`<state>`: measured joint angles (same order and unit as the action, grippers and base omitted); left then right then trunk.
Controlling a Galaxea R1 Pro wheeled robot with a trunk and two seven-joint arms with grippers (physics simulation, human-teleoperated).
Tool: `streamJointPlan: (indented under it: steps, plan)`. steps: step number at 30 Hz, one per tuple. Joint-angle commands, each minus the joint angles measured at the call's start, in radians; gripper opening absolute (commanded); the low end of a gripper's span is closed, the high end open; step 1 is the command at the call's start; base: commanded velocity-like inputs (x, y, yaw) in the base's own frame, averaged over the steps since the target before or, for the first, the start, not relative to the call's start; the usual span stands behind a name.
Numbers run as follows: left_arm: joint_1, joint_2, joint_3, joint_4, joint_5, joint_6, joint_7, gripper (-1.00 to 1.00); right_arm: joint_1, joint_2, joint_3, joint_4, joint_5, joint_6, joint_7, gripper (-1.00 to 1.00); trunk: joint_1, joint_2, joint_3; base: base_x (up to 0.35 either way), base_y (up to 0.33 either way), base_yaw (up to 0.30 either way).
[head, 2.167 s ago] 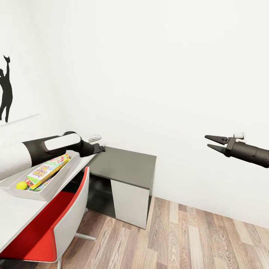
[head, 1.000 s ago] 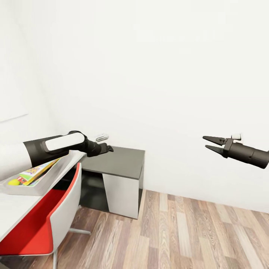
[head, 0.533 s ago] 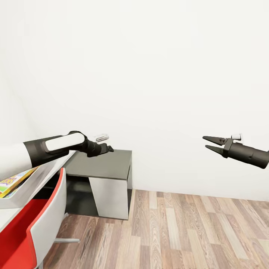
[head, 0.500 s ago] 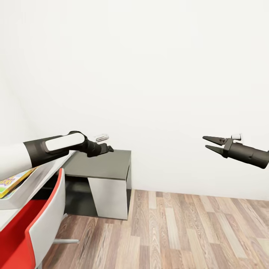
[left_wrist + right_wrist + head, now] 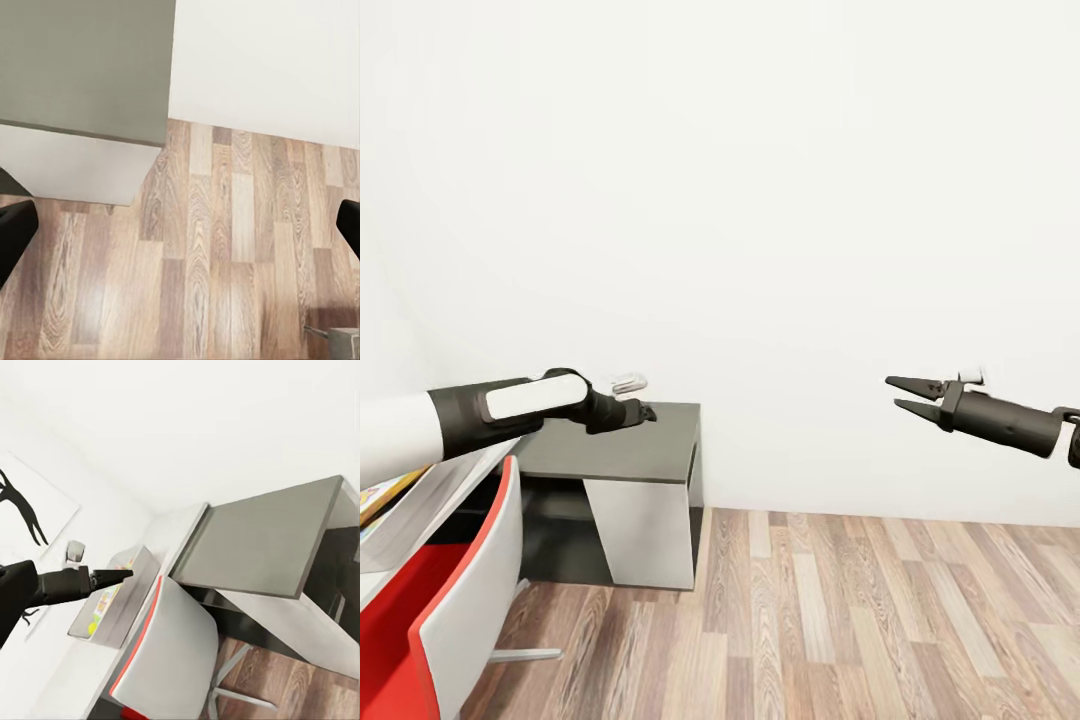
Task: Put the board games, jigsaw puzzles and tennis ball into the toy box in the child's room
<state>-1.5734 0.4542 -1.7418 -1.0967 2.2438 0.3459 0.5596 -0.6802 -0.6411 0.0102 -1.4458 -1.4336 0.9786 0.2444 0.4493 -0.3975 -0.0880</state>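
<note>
My left end effector: hovers above dark grey section of counter, fingers spread apart, empty. My right end effector: in open air before white wall, over wood floor, fingers parted, empty. Toy box: on pale counter top near corner, colourful board game inside; yellow tennis ball in it too. Red-and-white chair: tucked beside counter. White cabinet door: below dark section.

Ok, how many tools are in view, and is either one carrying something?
2. The left tool is by the table, and the right tool is out over the wooden floor. Both are open and empty.
</note>
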Motion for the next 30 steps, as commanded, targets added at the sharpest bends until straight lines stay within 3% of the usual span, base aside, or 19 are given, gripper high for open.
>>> streamJointPlan:
  steps: [1, 5, 6, 7, 10, 13, 17, 18, 20, 21, 24, 25, 30]
  plan:
    - [-0.002, 0.002, -0.033, -0.002, 0.007, -0.020, 0.004, 1.00, 0.000, 0.001, 0.017, 0.001, 0.009, -0.001, 0.008, 1.00, 0.001, -0.002, -0.002, 0.000, 0.000, -0.019]
    - [-0.002, 0.008, -0.165, -0.015, 0.012, -0.102, 0.002, 1.00, 0.010, 0.008, 0.102, 0.003, 0.010, -0.031, -0.017, 1.00, 0.001, -0.002, -0.002, 0.000, 0.000, -0.011]
    - [-0.002, 0.008, -0.165, -0.015, 0.012, -0.102, 0.002, 1.00, 0.010, 0.008, 0.102, 0.003, 0.010, -0.031, -0.017, 1.00, 0.001, -0.002, -0.002, 0.000, 0.000, -0.008]
    - [-0.002, 0.011, -0.195, -0.025, 0.012, -0.119, 0.002, 1.00, 0.014, 0.009, 0.129, 0.004, 0.010, -0.048, -0.028, 1.00, 0.001, -0.002, -0.002, 0.000, 0.000, -0.006]
    - [-0.002, 0.024, -0.268, -0.064, 0.013, -0.163, 0.001, 1.00, 0.021, 0.013, 0.221, 0.006, 0.009, -0.119, -0.064, 1.00, 0.001, -0.002, -0.002, 0.000, 0.000, -0.004]
    - [-0.002, 0.043, -0.311, -0.114, 0.014, -0.208, 0.001, 1.00, 0.025, 0.015, 0.322, 0.007, 0.009, -0.199, -0.091, 1.00, 0.001, -0.002, -0.002, 0.000, 0.000, -0.002]
    - [-0.002, 0.079, -0.338, -0.189, 0.013, -0.256, 0.000, 1.00, 0.028, 0.016, 0.489, 0.008, 0.009, -0.296, -0.110, 1.00, 0.001, -0.002, -0.002, 0.000, 0.000, -0.001]
    - [-0.002, 0.079, -0.338, -0.189, 0.013, -0.256, 0.000, 1.00, 0.028, 0.016, 0.489, 0.008, 0.009, -0.296, -0.110, 1.00, 0.001, -0.002, -0.002, 0.000, 0.000, 0.000]
    - [-0.002, 0.096, -0.345, -0.221, 0.012, -0.269, 0.001, 1.00, 0.029, 0.017, 0.565, 0.010, 0.009, -0.347, -0.115, 1.00, 0.001, -0.002, -0.002, 0.000, 0.000, 0.000]
    - [-0.002, 0.096, -0.345, -0.221, 0.012, -0.269, 0.001, 1.00, 0.029, 0.017, 0.565, 0.010, 0.009, -0.347, -0.115, 1.00, 0.001, -0.002, -0.002, 0.000, 0.000, 0.000]
    - [-0.002, 0.114, -0.350, -0.263, 0.010, -0.281, 0.001, 1.00, 0.029, 0.017, 0.644, 0.022, 0.009, -0.422, -0.125, 1.00, 0.001, -0.002, -0.002, 0.000, 0.000, 0.000]
    - [-0.002, 0.114, -0.350, -0.263, 0.010, -0.281, 0.001, 1.00, 0.029, 0.017, 0.644, 0.022, 0.009, -0.422, -0.125, 1.00, 0.001, -0.002, -0.002, 0.000, 0.000, 0.000]
    - [-0.002, 0.128, -0.353, -0.299, 0.009, -0.288, 0.003, 1.00, 0.030, 0.021, 0.720, 0.053, 0.009, -0.484, -0.155, 1.00, 0.001, -0.002, -0.002, 0.000, 0.000, 0.000]
